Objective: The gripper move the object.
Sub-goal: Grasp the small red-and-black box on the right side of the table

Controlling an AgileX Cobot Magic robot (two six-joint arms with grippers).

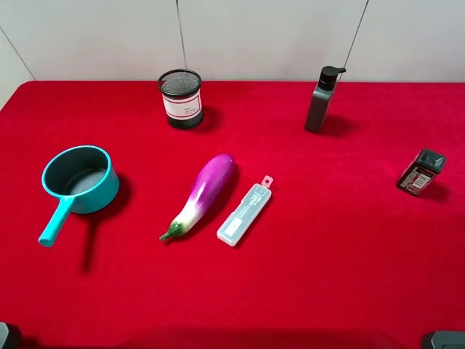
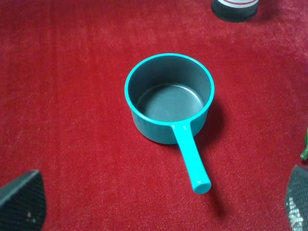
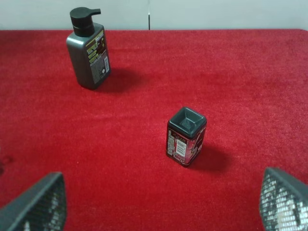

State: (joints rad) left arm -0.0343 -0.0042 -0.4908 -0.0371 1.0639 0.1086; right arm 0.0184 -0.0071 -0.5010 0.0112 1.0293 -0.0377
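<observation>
Across the red cloth-covered table (image 1: 327,276) six things lie spread out, and both black two-fingered grippers hang over it with jaws released wide, holding nothing. The left gripper (image 2: 159,204) faces the teal long-handled saucepan (image 1: 102,195) (dark grey inside) on the left side, while the right gripper (image 3: 159,202) faces the far right side. A purple aubergine (image 1: 203,190) with a white end and green stem lies near the middle. At the back stand a black wire-mesh cup (image 1: 180,98) with a white label and a tall dark grey pump bottle (image 1: 320,105). A translucent flat plastic case (image 1: 244,214) lies just beside the aubergine. The small black rectangular box (image 1: 421,172) with a red-and-white label stands upright near the right edge, well apart from the bottle, ahead of the right gripper's fingers and untouched.
</observation>
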